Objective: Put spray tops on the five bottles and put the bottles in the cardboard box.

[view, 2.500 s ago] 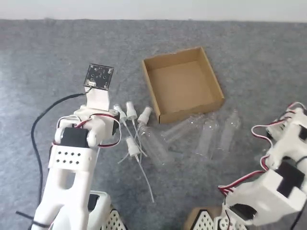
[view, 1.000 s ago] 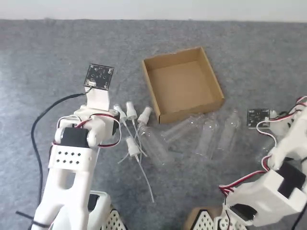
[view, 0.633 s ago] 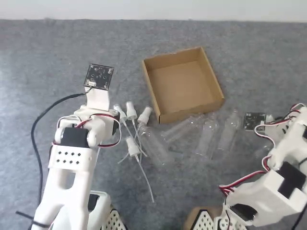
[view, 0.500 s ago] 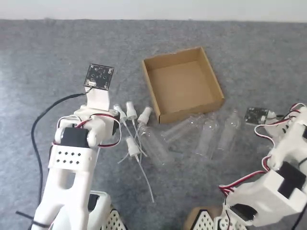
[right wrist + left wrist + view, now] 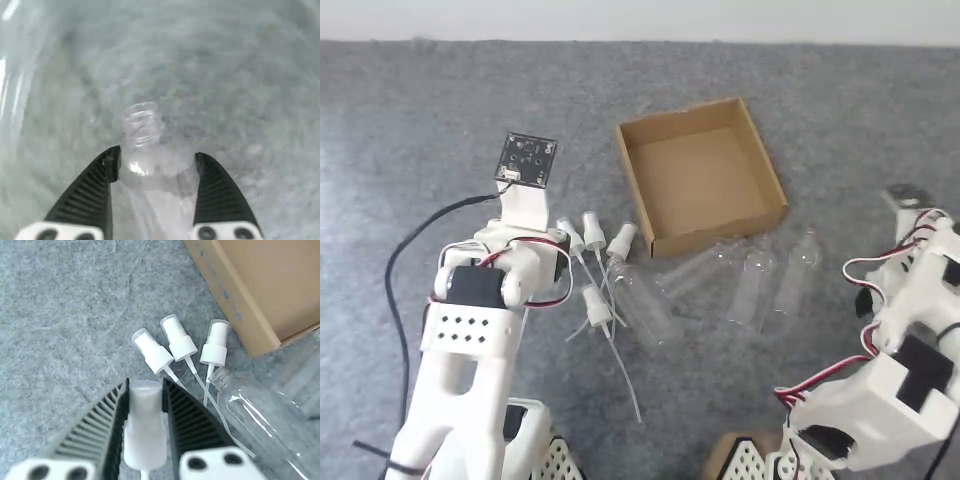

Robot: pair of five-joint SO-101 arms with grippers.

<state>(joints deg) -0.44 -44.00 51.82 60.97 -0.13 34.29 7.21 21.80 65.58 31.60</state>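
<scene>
My left gripper [image 5: 145, 387] is shut on a white spray top [image 5: 145, 435]. Just beyond it lie three more spray tops [image 5: 177, 342], and a clear bottle [image 5: 260, 415] lies beside them. In the high view, a fourth loose spray top [image 5: 596, 304] lies by the left arm [image 5: 500, 285]. My right gripper [image 5: 156, 155] is shut on a clear open-necked bottle [image 5: 145, 130] above the grey carpet. Three other bare bottles [image 5: 752, 280] lie side by side in front of the cardboard box [image 5: 715, 235], left of the right arm [image 5: 920, 290].
The box [image 5: 235, 305] is open at the top with nothing in it. Grey carpet covers the whole table, with free room to the left and behind the box. Long thin dip tubes [image 5: 625, 375] trail from the loose spray tops toward the front.
The right arm's wrist has shifted a little sideways, still at the far right. The left arm has not moved.
</scene>
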